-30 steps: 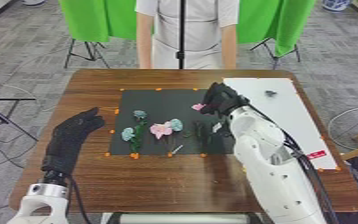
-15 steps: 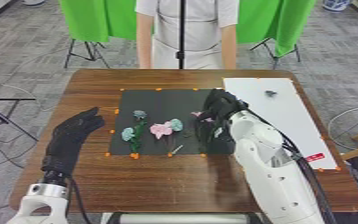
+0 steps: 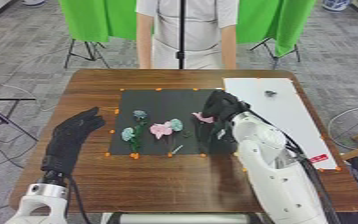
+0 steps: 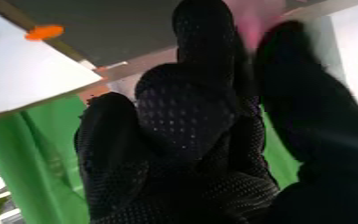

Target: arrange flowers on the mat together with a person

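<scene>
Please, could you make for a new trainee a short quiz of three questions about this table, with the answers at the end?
1. Where is the left hand?
a) over the white sheet
b) to the left of the dark mat
c) beyond the far edge of the mat
2. True or false: the white sheet lies on the right side of the table.
3. Fill in the colour: the right hand holds a ____ flower over the mat.

Key: 1 b; 2 true; 3 pink.

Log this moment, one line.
right hand over right side of mat, pinching pink bloom | left hand open, left of mat | other blooms, pink and blue, lying mid-mat and left
</scene>
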